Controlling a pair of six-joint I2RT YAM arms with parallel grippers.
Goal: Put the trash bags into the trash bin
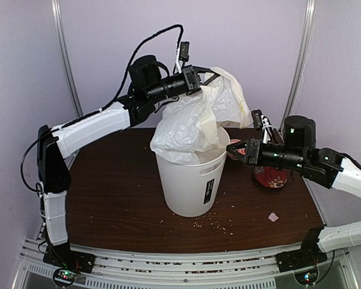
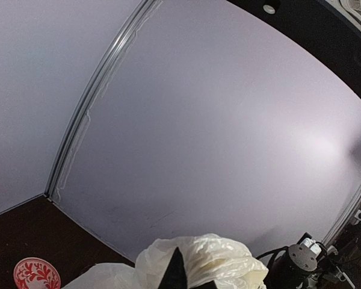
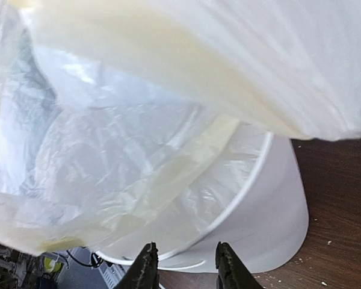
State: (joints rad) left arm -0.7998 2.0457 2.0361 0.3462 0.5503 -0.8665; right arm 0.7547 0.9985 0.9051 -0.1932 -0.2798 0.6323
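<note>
The white trash bin (image 1: 186, 180) with a black label (image 1: 209, 189) stands mid-table. The crinkly translucent trash bag (image 1: 195, 117) hangs from my left gripper (image 1: 200, 79), which is shut on the bag's top high above the bin. The bag's lower part droops into the bin's mouth and over its far-left rim. In the left wrist view the bag (image 2: 216, 259) bunches around my dark fingertips (image 2: 175, 271). My right gripper (image 1: 236, 148) is open and empty beside the bin's right rim. In the right wrist view, the right gripper (image 3: 185, 272) faces the bin (image 3: 277, 211), with the bag (image 3: 138, 120) above.
A red-patterned bowl (image 1: 271, 177) sits right of the bin under my right arm, and another shows in the left wrist view (image 2: 36, 274). A small paper scrap (image 1: 273, 217) and crumbs (image 1: 219, 224) lie near the table's front. Walls enclose the back and sides.
</note>
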